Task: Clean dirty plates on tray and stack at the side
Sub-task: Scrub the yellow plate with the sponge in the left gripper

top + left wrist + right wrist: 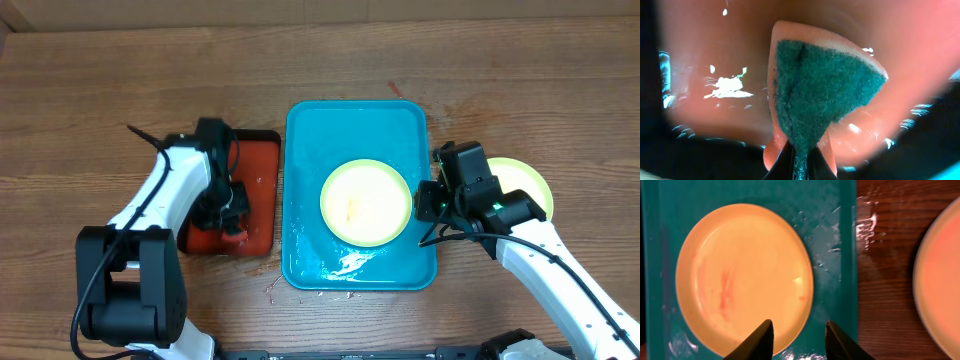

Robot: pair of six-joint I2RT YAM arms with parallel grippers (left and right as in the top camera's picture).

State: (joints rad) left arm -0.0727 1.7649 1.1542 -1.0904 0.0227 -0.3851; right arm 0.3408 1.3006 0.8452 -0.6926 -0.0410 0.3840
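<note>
A pale yellow-green plate (365, 203) with faint orange smears lies in the turquoise tray (305, 150); the right wrist view shows the same plate (740, 275) on the wet tray (832, 235). My right gripper (432, 200) hangs open above the plate's right rim, and in its own view the right gripper (800, 324) has one finger over the plate and one over the tray floor. A second plate (528, 178) rests on the bare wood to the right, partly under the right arm. My left gripper (801, 167) is shut on a green-faced sponge (820, 95) over the red tray.
The red tray (262, 160) with a black rim sits just left of the turquoise tray, and its wet floor (715, 50) fills the left wrist view. Water droplets lie on the turquoise tray's near end (350, 265) and on the wood beside it.
</note>
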